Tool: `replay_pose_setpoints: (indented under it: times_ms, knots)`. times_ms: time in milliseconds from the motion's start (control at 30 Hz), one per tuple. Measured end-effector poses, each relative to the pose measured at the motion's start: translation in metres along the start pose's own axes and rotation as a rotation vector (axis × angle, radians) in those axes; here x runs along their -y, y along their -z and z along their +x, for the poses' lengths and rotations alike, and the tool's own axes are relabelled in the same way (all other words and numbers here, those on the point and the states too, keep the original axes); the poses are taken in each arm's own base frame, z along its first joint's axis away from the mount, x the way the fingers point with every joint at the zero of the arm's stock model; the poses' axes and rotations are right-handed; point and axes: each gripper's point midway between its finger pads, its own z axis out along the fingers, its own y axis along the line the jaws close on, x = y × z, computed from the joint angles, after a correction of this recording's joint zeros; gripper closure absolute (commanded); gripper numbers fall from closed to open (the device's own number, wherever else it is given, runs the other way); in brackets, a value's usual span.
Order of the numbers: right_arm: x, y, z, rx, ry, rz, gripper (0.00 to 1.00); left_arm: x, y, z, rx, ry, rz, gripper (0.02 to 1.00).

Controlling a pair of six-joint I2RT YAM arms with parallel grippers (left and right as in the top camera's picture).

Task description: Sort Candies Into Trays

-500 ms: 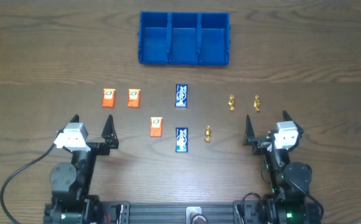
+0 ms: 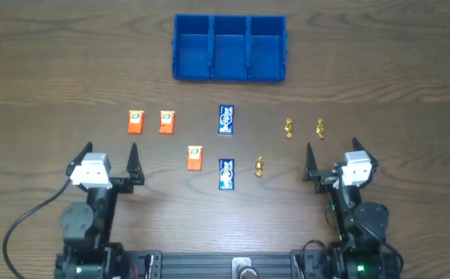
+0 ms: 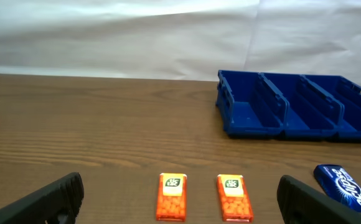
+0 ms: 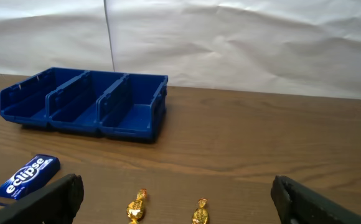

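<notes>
Judging by how things lay, no sorting had begun. The blue tray (image 2: 230,75) stood at the far side of the bench (image 2: 54,77) with all three compartments bare, and every candy lay loose on the wood between it and the arms. The candies were grouped by kind, probably so that each kind could go to its own compartment. On the left arm's side, the outer orange box (image 2: 135,122) and the inner orange box (image 2: 167,122) lay side by side, with the third orange box (image 2: 195,157) nearer the arms. In the middle, the far blue pack (image 2: 226,120) lay in line with the near blue pack (image 2: 226,173). On the right arm's side were the inner gold candy (image 2: 289,128) and the outer gold candy (image 2: 320,128), near each other but apart, and the near gold candy (image 2: 259,166) just beside the near blue pack. The left gripper (image 2: 112,159) was spread wide and held nothing; it sat close to its base, facing the two far orange boxes. The right gripper (image 2: 334,159), equally spread and empty, faced the two far gold candies. This split suggested that each arm would take the kind on its own side, while either arm could plausibly reach the blue packs.
</notes>
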Motion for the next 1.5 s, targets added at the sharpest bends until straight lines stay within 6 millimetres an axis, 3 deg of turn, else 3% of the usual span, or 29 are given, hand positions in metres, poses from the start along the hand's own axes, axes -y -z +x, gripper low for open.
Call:
replay_pose_setpoints:
  times_ms: [667, 800, 867, 933, 1033, 1067, 1100, 1133, 1233, 1300, 1433, 1500]
  knots:
    - [0.0, 0.0, 0.0, 0.0, 0.0, 0.0, 0.003, 0.0, 0.0, 0.0, -0.005, 0.002, 0.0, 0.02]
    - [0.0, 0.0, 0.0, 0.0, 0.0, 0.0, 0.003, 0.001, 0.004, 0.003, -0.127, 0.019, -0.003, 0.02]
    - [0.0, 0.0, 0.0, 0.0, 0.001, 0.0, 0.003, 0.002, 0.003, -0.014, -0.201, 0.023, -0.009, 0.02]
    - [0.0, 0.0, 0.0, 0.0, 0.001, 0.001, 0.003, 0.003, -0.002, -0.046, -0.262, 0.027, -0.014, 0.02]
    - [0.0, 0.0, 0.0, 0.001, 0.003, 0.0, 0.003, 0.004, -0.027, -0.088, -0.377, 0.032, -0.022, 0.02]
    - [0.0, 0.0, 0.0, 0.002, 0.003, 0.0, 0.005, 0.004, -0.036, -0.094, -0.398, 0.032, -0.023, 0.023]
    - [0.0, 0.0, 0.0, 0.002, 0.003, 0.0, 0.003, 0.003, -0.041, -0.09, -0.446, 0.034, -0.027, 0.023]
    - [0.0, 0.0, -0.001, 0.003, 0.003, 0.0, 0.003, 0.002, -0.063, -0.082, -0.562, 0.04, -0.034, 0.025]
    - [0.0, 0.0, 0.0, 0.002, 0.003, 0.0, 0.003, -0.001, -0.094, -0.046, -0.751, 0.05, -0.044, 0.025]
    - [0.0, 0.0, 0.0, 0.002, 0.003, 0.0, 0.003, -0.004, -0.113, -0.008, -0.886, 0.054, -0.046, 0.025]
    - [0.0, 0.0, 0.0, 0.002, 0.003, 0.0, 0.003, -0.006, -0.117, 0.062, -1.101, 0.056, -0.038, 0.018]
    - [0.0, 0.0, 0.0, 0.002, 0.003, 0.0, 0.003, -0.006, -0.117, 0.081, -1.158, 0.053, -0.034, 0.018]
